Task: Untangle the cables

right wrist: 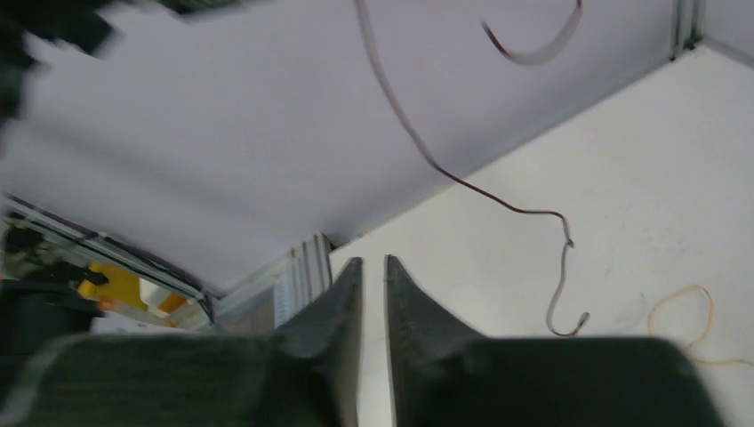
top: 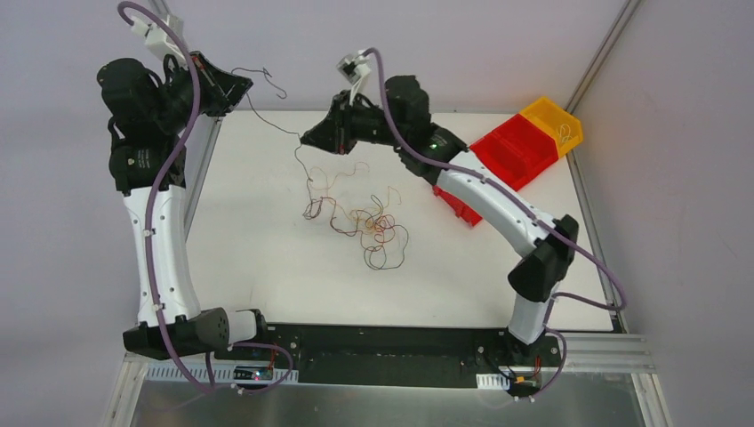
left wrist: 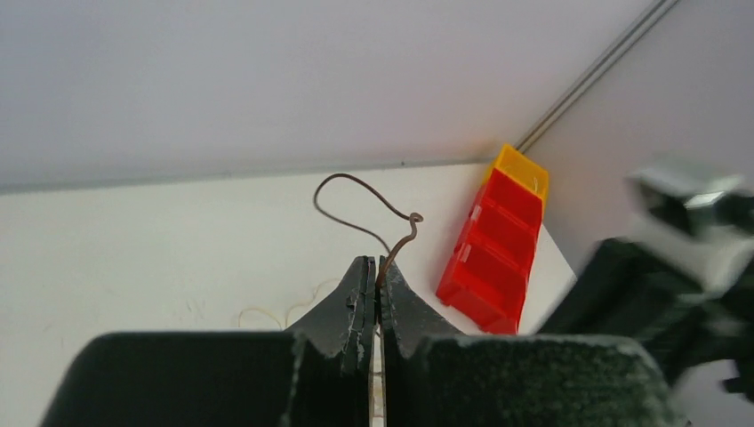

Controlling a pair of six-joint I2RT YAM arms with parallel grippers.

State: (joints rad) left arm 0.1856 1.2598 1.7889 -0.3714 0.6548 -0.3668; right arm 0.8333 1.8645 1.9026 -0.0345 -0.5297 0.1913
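Bins (top: 525, 147), red and yellow, stand right of tangled cables (top: 373, 227).

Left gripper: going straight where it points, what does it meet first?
The left gripper first meets the loose end of the dark cable it grips; beyond, probably the wall behind the table, with red bins off right.

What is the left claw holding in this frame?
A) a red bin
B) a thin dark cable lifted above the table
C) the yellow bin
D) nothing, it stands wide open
B: in the left wrist view the left claw is shut on a dark cable whose free end curls above its tips.
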